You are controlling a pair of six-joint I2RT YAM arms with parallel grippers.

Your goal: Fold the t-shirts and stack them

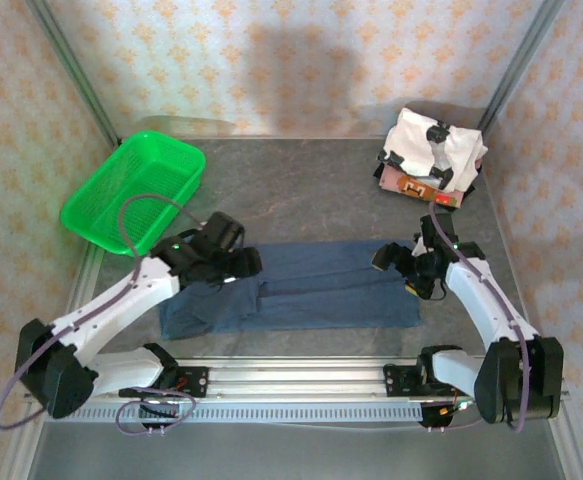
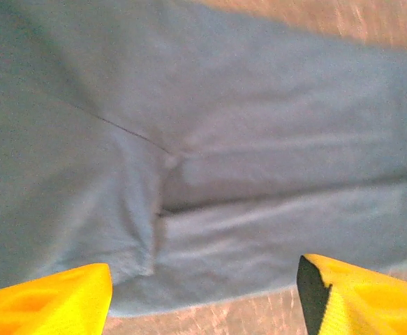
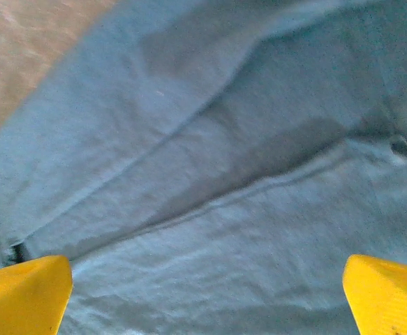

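Note:
The slate-blue t-shirt (image 1: 301, 285) lies folded into a long strip across the middle of the table. My left gripper (image 1: 233, 262) hovers over its left end, open, yellow fingertips (image 2: 56, 296) wide apart with nothing between them; below it the cloth's hem (image 2: 210, 279) meets bare table. My right gripper (image 1: 401, 268) is over the shirt's right end, open even wider, above creased blue cloth (image 3: 210, 174). At the back right, the white t-shirt with black patches (image 1: 433, 148) rests folded on the brown printed one (image 1: 411, 186).
A green mesh basket (image 1: 136, 190) stands tilted at the back left against the wall. Grey tabletop (image 1: 301, 190) stretches between the basket and the stacked shirts. The arms' rail (image 1: 291, 385) runs along the near edge.

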